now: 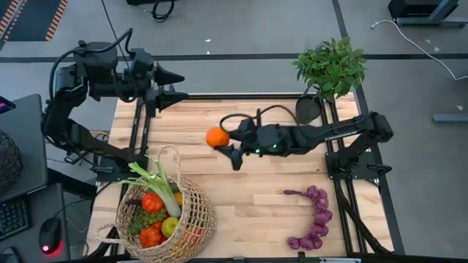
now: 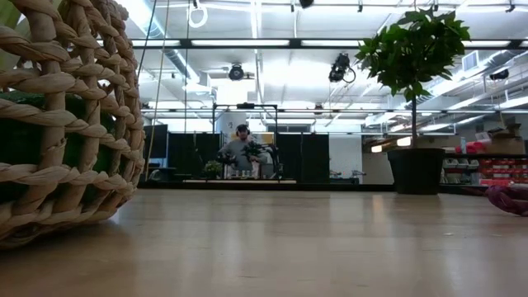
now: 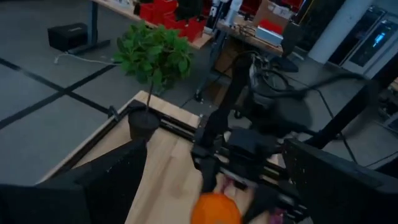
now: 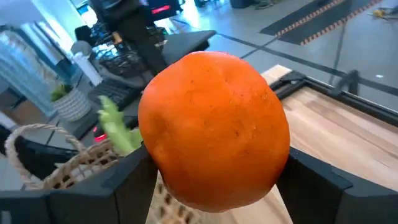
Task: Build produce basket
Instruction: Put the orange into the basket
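My table [image 1: 241, 204] is a pale wooden top in a black frame. On it at the near left stands the basket [image 1: 197, 219], filled with produce; a leek [image 1: 157, 179] sticks up out of it, with tomatoes [image 1: 152, 202] and green grapes [image 1: 150, 219] below. At the near right the purple onions [image 1: 314, 219] lie in a curved string on the bare wood. At the far right corner stands a potted plant [image 1: 330, 67].

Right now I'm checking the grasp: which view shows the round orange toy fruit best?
The right wrist view: the round orange toy fruit fills it, clamped in the right gripper. The high view shows it small above the table; the left wrist view catches it blurred; the low view misses it.
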Robot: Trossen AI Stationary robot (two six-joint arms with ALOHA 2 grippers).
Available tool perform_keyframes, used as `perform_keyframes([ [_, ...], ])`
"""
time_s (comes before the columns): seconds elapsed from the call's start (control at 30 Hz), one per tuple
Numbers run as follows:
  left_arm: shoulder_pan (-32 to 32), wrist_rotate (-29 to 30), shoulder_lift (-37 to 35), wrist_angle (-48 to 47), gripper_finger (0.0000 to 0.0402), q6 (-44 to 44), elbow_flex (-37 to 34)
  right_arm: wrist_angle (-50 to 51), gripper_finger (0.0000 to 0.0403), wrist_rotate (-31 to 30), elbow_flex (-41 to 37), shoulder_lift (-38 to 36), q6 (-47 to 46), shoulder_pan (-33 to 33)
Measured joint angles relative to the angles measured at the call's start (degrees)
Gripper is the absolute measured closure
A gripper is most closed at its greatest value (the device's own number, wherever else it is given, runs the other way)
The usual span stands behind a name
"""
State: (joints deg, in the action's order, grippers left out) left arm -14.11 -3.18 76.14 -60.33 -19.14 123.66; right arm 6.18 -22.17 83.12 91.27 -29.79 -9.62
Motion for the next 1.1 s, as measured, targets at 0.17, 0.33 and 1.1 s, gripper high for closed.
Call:
perform_keyframes([
  [0.17, 1.97, -0.42, 0.24, 0.02, 0.0021, -5.34, -0.01, 4.04, 0.011, 1.85, 12.72, 7.21, 4.95, -2.25],
  [0.33, 5.28, -4.36, -0.63, -0.25, 0.0021, -11.61, -0.02, 9.49, 0.011, 6.27, 24.96, 13.64, 10.33, -3.0],
  [1.1, 39.03, 13.71, 0.19, -18.36, 0.0021, -49.17, 0.0, 4.85, 0.0109, 18.49, 35.35, 27.77, 10.23, -6.99],
])
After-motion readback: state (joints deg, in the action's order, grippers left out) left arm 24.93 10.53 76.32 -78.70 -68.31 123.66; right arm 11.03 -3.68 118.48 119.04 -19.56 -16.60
